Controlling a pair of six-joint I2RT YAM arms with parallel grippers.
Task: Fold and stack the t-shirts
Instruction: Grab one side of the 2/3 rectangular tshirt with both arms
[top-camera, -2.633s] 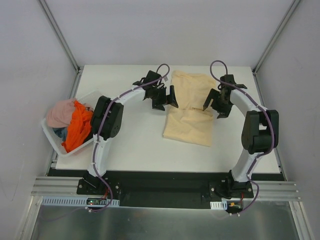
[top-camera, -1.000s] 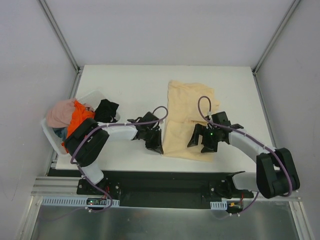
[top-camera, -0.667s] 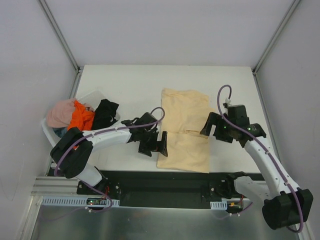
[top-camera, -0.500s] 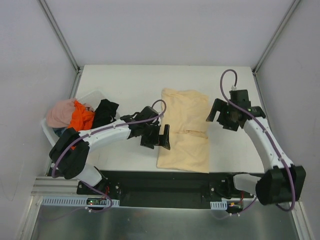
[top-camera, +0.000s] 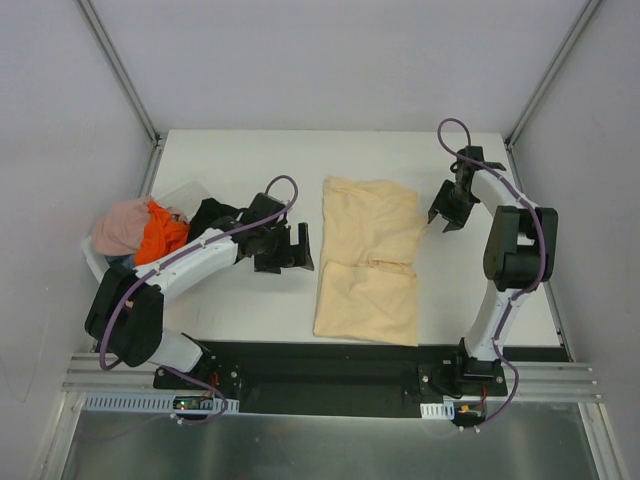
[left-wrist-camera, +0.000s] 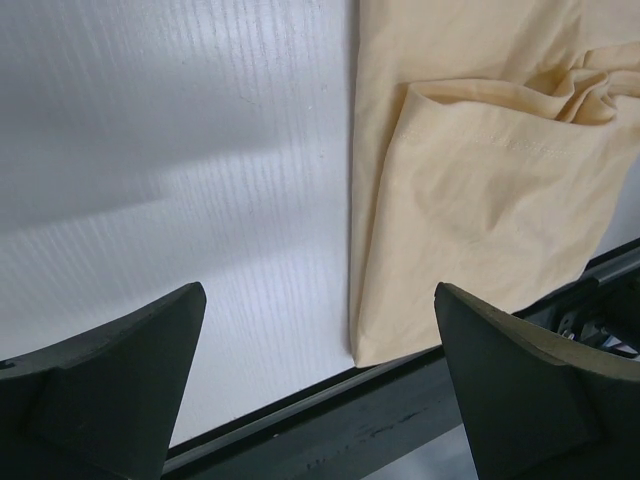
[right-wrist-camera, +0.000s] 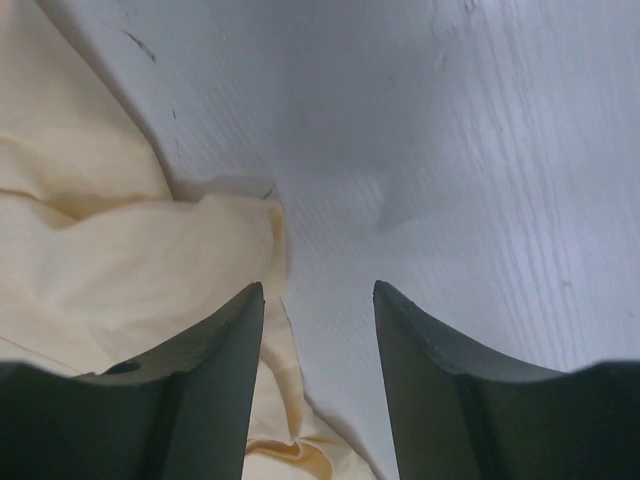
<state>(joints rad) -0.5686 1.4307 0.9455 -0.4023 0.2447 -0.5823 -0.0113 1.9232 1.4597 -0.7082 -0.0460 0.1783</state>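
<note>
The pale yellow-beige t-shirt (top-camera: 368, 258) lies folded into a long strip in the middle of the table, its near end at the front edge. It also shows in the left wrist view (left-wrist-camera: 480, 170) and the right wrist view (right-wrist-camera: 110, 270). My left gripper (top-camera: 298, 247) is open and empty, just left of the shirt over bare table. My right gripper (top-camera: 447, 213) is open and empty, at the shirt's far right sleeve edge. The black t-shirt (top-camera: 212, 218), the bright orange t-shirt (top-camera: 165, 232) and the dusty pink t-shirt (top-camera: 120, 226) sit at the left.
A white plastic basket (top-camera: 180, 192) at the table's left edge holds the pink and orange shirts, the black one draped over its right rim. The table's front edge and a dark rail (left-wrist-camera: 400, 420) lie just below the shirt's near end.
The shirt was pulled toward the front edge and laid out as a straight strip. Both grippers then let go and drew back, the left to the left, the right to the shirt's right edge.
</note>
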